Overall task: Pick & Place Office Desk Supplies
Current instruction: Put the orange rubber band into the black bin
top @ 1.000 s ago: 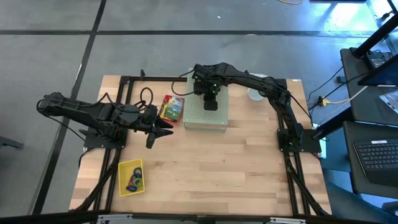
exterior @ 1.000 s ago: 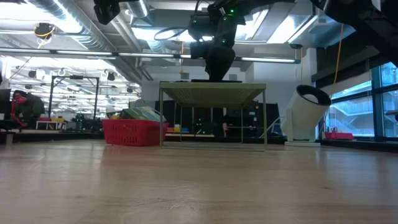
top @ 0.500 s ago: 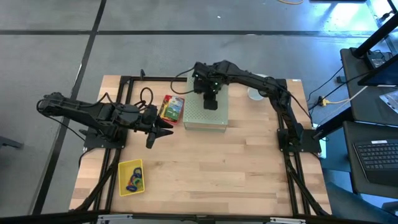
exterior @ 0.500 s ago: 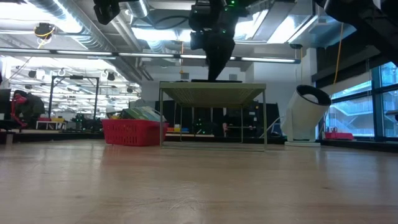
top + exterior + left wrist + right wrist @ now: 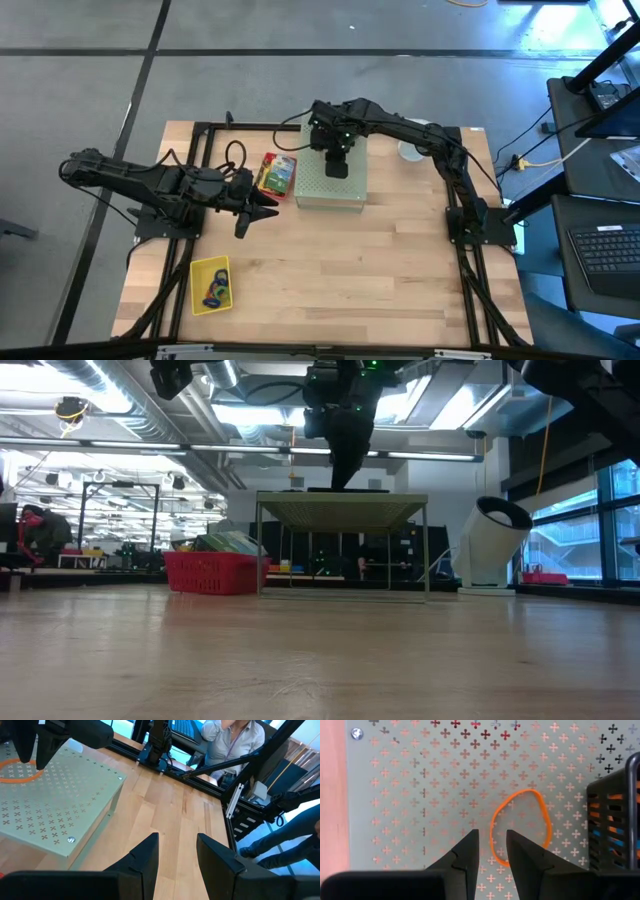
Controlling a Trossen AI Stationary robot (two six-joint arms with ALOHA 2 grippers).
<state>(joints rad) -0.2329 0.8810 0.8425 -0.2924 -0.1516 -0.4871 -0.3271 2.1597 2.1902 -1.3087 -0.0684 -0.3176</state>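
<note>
No brand, label or writing is legible in any view.

An orange rubber-band loop (image 5: 521,827) lies flat on top of the pale green perforated box (image 5: 333,183); it forms an uneven oval, and its direction on the table cannot be told. A black mesh container (image 5: 614,822) stands beside it on the same top.

The right gripper (image 5: 492,851) hangs directly above the loop, jaws slightly spread and pinching nothing. The left gripper (image 5: 176,851) hovers over the wood left of the box, jaws likewise spread and empty.

A yellow-and-green card box (image 5: 277,173) lies just left of the perforated box, long axis running away from the table's front. A yellow tray (image 5: 210,285) near the front left holds coloured loops.

The surface is a light wooden table (image 5: 350,270) in a black frame. A grey floor surrounds it; a red basket (image 5: 211,572) sits just left of the perforated box. A person's torso (image 5: 231,745) shows beyond the right edge.
</note>
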